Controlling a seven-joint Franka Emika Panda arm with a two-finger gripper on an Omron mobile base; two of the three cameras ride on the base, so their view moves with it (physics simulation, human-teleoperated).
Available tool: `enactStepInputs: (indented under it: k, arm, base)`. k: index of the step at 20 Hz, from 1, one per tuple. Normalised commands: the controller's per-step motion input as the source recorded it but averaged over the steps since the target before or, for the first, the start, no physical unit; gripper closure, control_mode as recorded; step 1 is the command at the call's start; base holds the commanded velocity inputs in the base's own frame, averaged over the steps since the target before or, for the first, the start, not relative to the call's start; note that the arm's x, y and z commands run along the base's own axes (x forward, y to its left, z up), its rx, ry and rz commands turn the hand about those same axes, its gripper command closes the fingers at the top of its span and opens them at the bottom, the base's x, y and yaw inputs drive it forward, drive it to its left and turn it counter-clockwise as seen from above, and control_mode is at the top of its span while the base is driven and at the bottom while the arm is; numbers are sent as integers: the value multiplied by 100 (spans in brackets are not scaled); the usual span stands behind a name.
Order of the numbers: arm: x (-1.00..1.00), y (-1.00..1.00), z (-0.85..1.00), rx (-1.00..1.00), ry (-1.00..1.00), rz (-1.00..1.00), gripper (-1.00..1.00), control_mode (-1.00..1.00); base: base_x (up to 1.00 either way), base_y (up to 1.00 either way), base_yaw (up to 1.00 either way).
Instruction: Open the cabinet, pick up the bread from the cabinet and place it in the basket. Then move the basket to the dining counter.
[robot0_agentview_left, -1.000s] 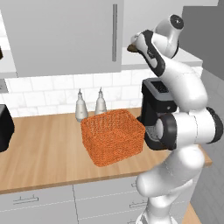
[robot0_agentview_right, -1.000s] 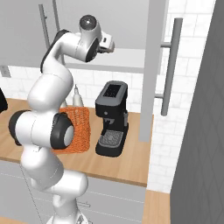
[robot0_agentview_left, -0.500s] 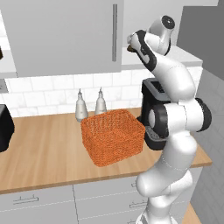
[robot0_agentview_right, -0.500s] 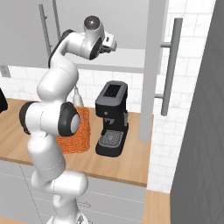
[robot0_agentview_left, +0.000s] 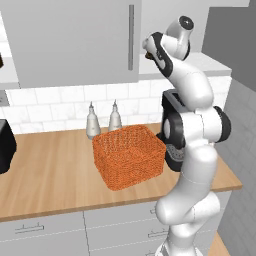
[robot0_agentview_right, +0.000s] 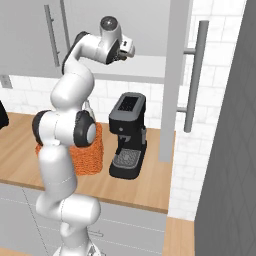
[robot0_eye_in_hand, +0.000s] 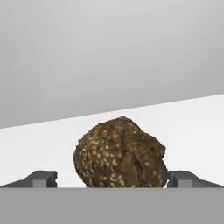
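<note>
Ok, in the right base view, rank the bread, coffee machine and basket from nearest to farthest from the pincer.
1. Bread, on the cabinet shelf between the open pincer tips.
2. Coffee machine, on the worktop below it.
3. Basket, lower still, partly behind the arm.

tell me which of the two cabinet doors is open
The right-hand door, swung out edge-on towards the cameras with its bar handle facing right. The left door sits flat and closed.
</note>
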Motion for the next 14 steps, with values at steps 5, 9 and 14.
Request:
enactStepInputs:
  k: [5,9,14]
  arm:
    - [23,0,-7,2,7,0,-100,-100]
    - [23,0,-17,2,4,0,-100,-100]
    - [33,0,-18,2,2,0,-100,-100]
  base:
    - [0,0,0]
    - [0,0,0]
    - [0,0,0]
